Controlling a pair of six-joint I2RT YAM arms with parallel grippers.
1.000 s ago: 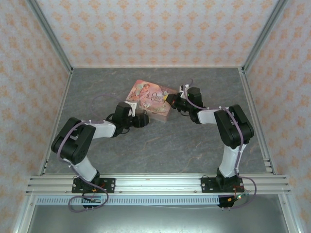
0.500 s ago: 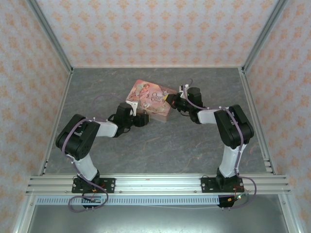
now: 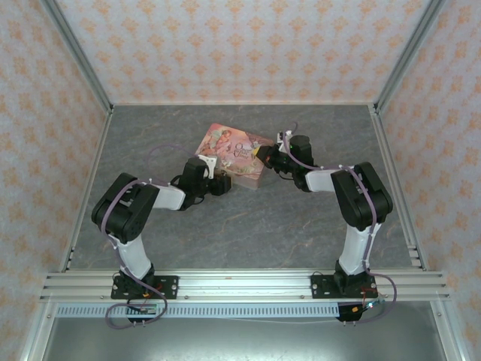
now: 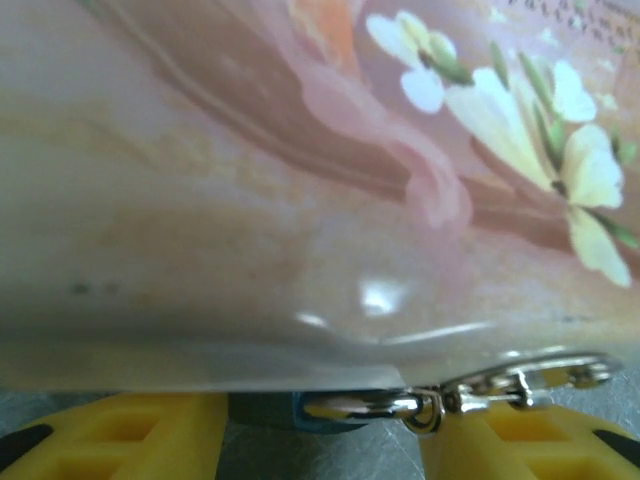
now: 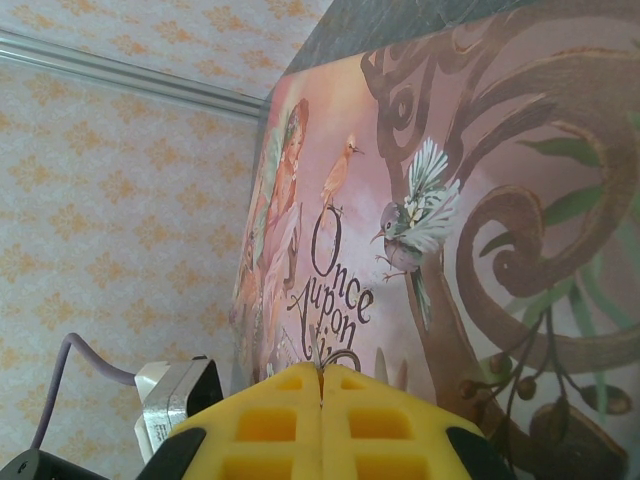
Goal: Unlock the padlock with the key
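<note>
Top: tin [image 3: 233, 149] ×1; left claw [image 3: 220, 183] at its near edge, right claw [image 3: 264, 156] at its right edge (claws ×2) | Left wrist: fingers [image 4: 100, 440] part open, gripping nothing; padlock [image 4: 325, 412] ×1 between them, chain [image 4: 500, 385] ×1 beside it (key not made out) | Right wrist: tips [image 5: 280, 415] pressed together, thin silvery thing held | Risk: closing could catch chain or tin, shoving padlock away.

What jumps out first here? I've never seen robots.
The pink illustrated tin lies mid-table, with the left arm and right arm reaching to it from either side. Up close, a tiny blue-teal padlock sits below the tin's edge between the left arm's yellow jaws, which stand open.
</note>
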